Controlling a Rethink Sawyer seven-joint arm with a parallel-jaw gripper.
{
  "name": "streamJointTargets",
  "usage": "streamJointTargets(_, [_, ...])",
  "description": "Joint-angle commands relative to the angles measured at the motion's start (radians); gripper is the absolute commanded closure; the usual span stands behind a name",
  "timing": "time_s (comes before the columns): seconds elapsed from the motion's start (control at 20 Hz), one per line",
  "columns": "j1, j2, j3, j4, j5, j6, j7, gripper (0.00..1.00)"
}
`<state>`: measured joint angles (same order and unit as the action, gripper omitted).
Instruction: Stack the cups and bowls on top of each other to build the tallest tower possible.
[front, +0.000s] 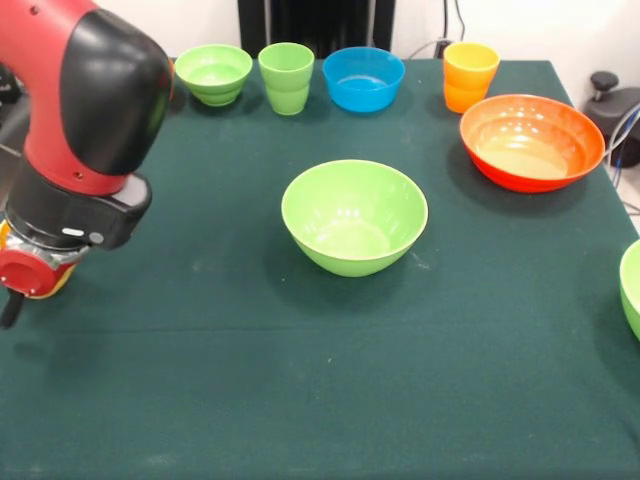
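Observation:
A large light green bowl (354, 215) stands upright in the middle of the table. Along the far edge stand a small light green bowl (212, 72), a light green cup (286, 76), a small blue bowl (363, 78) and an orange-yellow cup (469, 75). A large orange-red bowl (532, 140) sits at the right. The right edge cuts off another light green bowl (632, 290). The red and black arm (90, 100) comes down at the far left, and its gripper (14, 300) is mostly cut off there. A sliver of yellow (60, 282) shows behind the arm's end.
A dark green cloth (300, 380) covers the table. Beyond the table's right edge are a black knobbed object (608, 95) and cables. A dark stand (320, 25) rises behind the far edge.

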<state>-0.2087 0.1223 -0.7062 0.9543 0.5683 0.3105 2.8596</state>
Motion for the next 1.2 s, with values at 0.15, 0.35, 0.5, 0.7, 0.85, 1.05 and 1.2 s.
streamJointTargets(0.15, [-0.113,0.072,0.352,0.197,-0.082,-0.062,-0.041,0.00])
streamJointTargets(0.35, [-0.107,0.060,0.329,0.195,-0.131,-0.049,-0.079,0.00])
streamJointTargets(0.5, [-0.130,0.039,0.363,0.207,-0.138,-0.024,-0.095,0.00])
streamJointTargets(0.7, [-0.165,0.019,0.401,0.223,-0.162,-0.021,-0.117,0.00])
streamJointTargets(0.85, [-0.178,0.000,0.426,0.244,-0.168,-0.028,-0.102,0.00])
streamJointTargets(1.05, [-0.210,-0.033,0.493,0.292,-0.138,-0.017,-0.065,0.00])
streamJointTargets(1.2, [-0.242,-0.068,0.549,0.336,-0.120,-0.002,-0.060,0.00])
